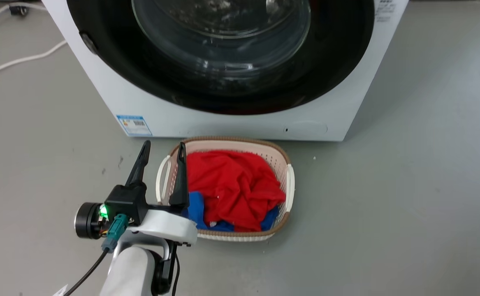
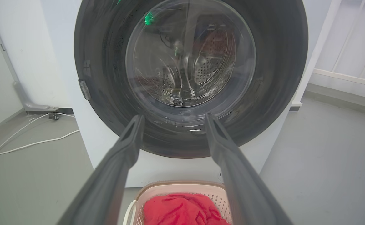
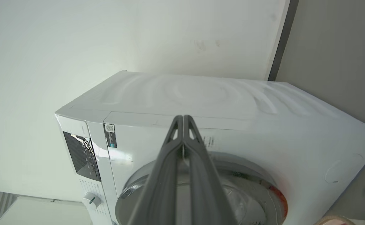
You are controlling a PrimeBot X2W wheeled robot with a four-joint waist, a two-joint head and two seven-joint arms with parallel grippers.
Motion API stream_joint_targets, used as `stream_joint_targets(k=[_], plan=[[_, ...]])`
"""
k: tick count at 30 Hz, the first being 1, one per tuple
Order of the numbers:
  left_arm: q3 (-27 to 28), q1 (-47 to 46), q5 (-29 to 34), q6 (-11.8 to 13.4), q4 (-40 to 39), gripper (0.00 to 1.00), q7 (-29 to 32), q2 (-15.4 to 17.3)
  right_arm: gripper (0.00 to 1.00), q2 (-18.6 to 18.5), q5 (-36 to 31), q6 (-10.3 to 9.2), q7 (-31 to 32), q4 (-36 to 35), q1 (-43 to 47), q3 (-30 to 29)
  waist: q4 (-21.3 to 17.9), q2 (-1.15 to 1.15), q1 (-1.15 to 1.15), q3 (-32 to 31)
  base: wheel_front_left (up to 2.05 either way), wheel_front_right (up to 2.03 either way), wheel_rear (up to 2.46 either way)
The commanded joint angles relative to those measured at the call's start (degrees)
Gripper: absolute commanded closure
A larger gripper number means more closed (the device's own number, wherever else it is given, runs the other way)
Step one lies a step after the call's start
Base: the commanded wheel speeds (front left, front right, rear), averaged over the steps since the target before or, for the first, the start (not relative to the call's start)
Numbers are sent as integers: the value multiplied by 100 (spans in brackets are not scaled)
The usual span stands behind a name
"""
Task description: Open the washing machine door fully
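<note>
No wording can be read. On the washing machine [image 1: 223,125] front, a blue sticker [image 1: 134,125] with a barcode sits just beyond the left gripper [image 1: 164,144] tips, its print too small. Left of the right gripper [image 3: 182,117] tips is a dark sticker [image 3: 110,135] bearing a QR code; just right of them, a blurred label [image 3: 209,141].

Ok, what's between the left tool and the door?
Nothing blocks it: in the left wrist view the open left tool looks straight at the door. The basket sits on the floor below.
</note>
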Motion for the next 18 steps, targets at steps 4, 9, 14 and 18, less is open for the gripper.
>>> stream_joint_targets(k=[4,9,14,18], plan=[[-63,-225,22,83,-116,0,-15,-3,100,-372,103,2,626,767,-1042,99,48,0,0,464,0,0,0],[-189,-465,-36,212,-249,0,-15,-4,100,-663,-20,3,1374,1460,-2178,442,90,0,0,838,0,0,0],[-309,-664,-55,320,-343,0,-15,-4,100,-700,-321,3,2012,1764,-2958,891,138,0,0,1106,0,0,0],[-409,-760,-84,382,-400,0,-15,-4,100,-671,-550,3,2218,1914,-3311,1099,199,0,0,1255,0,0,0]])
